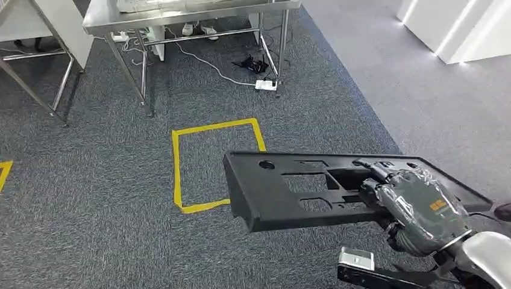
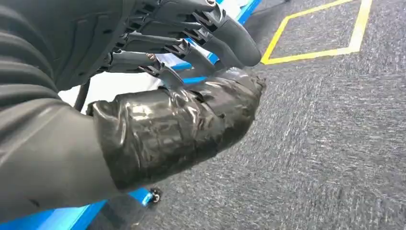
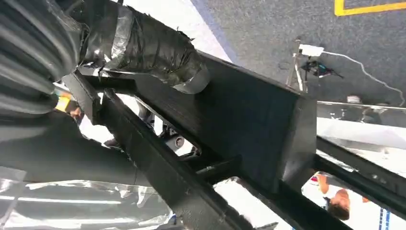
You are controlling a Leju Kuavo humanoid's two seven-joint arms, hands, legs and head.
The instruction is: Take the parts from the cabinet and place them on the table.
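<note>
A long black plastic part [image 1: 289,186] with cut-outs is carried level above the carpet, and my right hand [image 1: 416,208] grips it near its middle. In the right wrist view the taped thumb [image 3: 143,45] presses on the part's flat black face [image 3: 249,124]. My left hand [image 2: 158,96] hangs low over the carpet with its fingers [image 2: 210,33] curled in and nothing in them. A steel table [image 1: 102,21] stands at the far side of the floor.
A yellow tape square [image 1: 211,165] marks the grey carpet ahead of the part. Cables and a power strip [image 1: 265,84] lie under the steel table. A blue frame [image 2: 57,218] stands near my left hand. White panels [image 1: 458,30] stand far right.
</note>
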